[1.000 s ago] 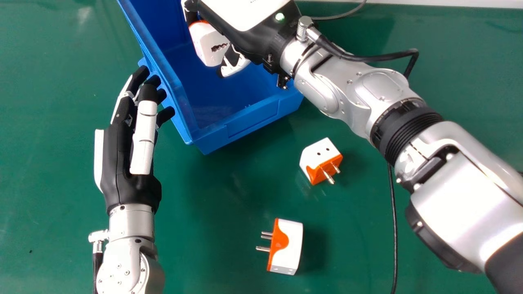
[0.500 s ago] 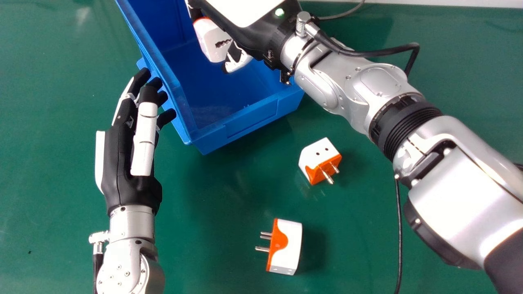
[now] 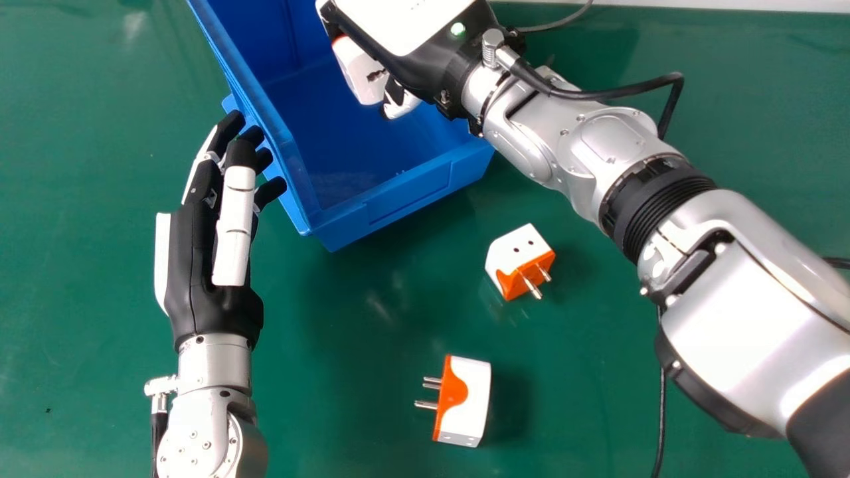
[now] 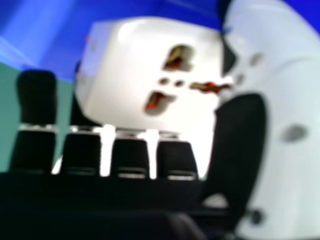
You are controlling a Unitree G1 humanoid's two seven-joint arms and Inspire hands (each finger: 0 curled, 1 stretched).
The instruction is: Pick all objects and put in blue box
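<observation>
Over the blue box (image 3: pixel 372 143) in the head view is my right hand (image 3: pixel 425 63), shut on a white and orange plug adapter (image 3: pixel 362 72). The right hand view has the held adapter (image 4: pixel 145 65) between the fingers and thumb of my right hand (image 4: pixel 237 145), its socket holes exposed. My left hand (image 3: pixel 212 259) stays beside the box's left wall, fingers straight. One more adapter (image 3: pixel 518 255) lies on the table below the box's right corner, and another (image 3: pixel 465 401) lies nearer, its pins pointing left.
Green table surface (image 3: pixel 319 398) surrounds the adapters. A black cable (image 3: pixel 659 411) hangs beside the right forearm, which spans the area right of the box. A thin grey cable (image 3: pixel 558 25) lies near the table's far edge.
My right hand has shifted slightly right over the box, carrying the held adapter with it. The left hand and both table adapters have stayed almost in place.
</observation>
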